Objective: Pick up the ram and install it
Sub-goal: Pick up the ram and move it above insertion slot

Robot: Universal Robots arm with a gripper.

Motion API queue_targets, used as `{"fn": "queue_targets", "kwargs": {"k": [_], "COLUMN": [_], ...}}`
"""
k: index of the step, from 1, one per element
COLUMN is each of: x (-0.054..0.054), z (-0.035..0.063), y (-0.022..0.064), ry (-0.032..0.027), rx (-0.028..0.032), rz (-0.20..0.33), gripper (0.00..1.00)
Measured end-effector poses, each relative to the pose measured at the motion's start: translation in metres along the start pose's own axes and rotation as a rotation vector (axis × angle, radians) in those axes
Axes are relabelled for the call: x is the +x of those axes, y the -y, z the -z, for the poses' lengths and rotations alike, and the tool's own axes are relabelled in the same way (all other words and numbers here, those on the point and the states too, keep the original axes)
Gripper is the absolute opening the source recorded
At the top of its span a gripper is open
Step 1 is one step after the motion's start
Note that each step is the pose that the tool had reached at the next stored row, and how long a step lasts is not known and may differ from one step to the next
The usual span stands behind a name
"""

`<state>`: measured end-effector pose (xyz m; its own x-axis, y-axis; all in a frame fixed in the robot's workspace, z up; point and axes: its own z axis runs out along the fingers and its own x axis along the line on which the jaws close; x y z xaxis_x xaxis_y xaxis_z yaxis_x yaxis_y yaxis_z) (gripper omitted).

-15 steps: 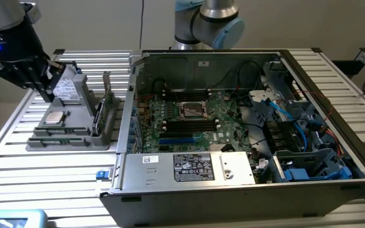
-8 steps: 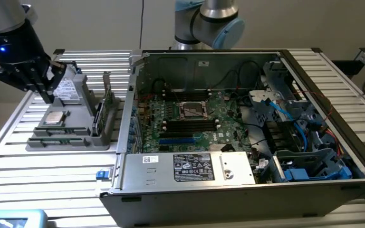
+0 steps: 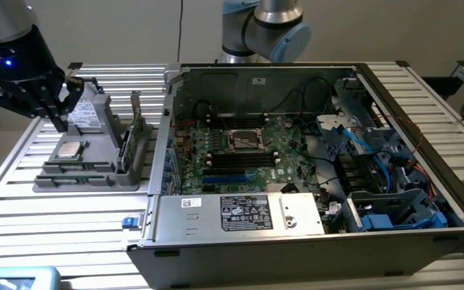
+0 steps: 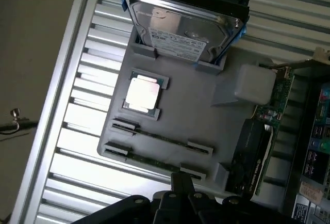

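Two ram sticks stand on edge in slots of a grey holder [image 4: 196, 110]: one ram stick [image 4: 162, 137] lies nearer the holder's middle, and the second ram stick [image 4: 154, 160] runs along its outer edge. My gripper [image 4: 180, 185] hangs well above the ram sticks, and nothing shows in its grasp. In the exterior view the gripper [image 3: 57, 118] hovers over the holder [image 3: 87, 172] at the exterior view's left, apart from the open computer case [image 3: 215, 254]. The motherboard [image 3: 240, 151] lies in the case floor with black and blue slots [image 3: 236, 162].
The holder also carries a leaning hard drive [image 4: 183, 28], a CPU chip [image 4: 143, 94] and an upright green card with a bracket [image 4: 263, 131]. Cables and blue drive bays [image 3: 385, 181] crowd the case at the exterior view's right. Everything stands on a slatted metal table [image 3: 55, 223].
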<state>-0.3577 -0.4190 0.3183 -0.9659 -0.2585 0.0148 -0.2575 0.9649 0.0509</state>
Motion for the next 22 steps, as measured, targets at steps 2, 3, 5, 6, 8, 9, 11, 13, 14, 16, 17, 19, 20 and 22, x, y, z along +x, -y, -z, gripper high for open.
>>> {"fn": "queue_targets", "kwargs": {"k": [2, 3, 5, 6, 8, 9, 11, 13, 14, 16, 17, 19, 20, 22], "x": [0.0000, 0.0000, 0.0000, 0.0000, 0.0000, 0.0000, -0.0001, 0.0000, 0.0000, 0.0000, 0.0000, 0.0000, 0.0000, 0.0000], "z": [-0.0002, -0.0002, -0.0003, -0.0004, -0.0005, -0.0006, -0.0007, -0.0008, -0.0009, -0.0011, -0.0011, -0.0013, -0.0013, -0.0014], "y": [0.0000, 0.0000, 0.0000, 0.0000, 0.0000, 0.0001, 0.0001, 0.0001, 0.0000, 0.0001, 0.0001, 0.0001, 0.0001, 0.0001], "ry": [-0.0017, -0.0027, -0.0046, -0.0055, -0.0074, -0.0083, -0.0101, -0.0120, -0.0130, -0.0148, -0.0157, -0.0176, -0.0186, -0.0204], "rx": [0.0005, 0.0007, 0.0013, 0.0016, 0.0021, 0.0024, 0.0029, 0.0035, 0.0037, 0.0043, 0.0045, 0.0051, 0.0053, 0.0059], "rz": [0.036, 0.054, 0.091, 0.108, 0.145, 0.164, 0.200, 0.236, 0.254, 0.291, 0.309, 0.345, 0.363, 0.400], "gripper": [0.11, 0.11, 0.11, 0.11, 0.11, 0.11, 0.11, 0.11, 0.11, 0.11, 0.11, 0.11, 0.11, 0.11]}}
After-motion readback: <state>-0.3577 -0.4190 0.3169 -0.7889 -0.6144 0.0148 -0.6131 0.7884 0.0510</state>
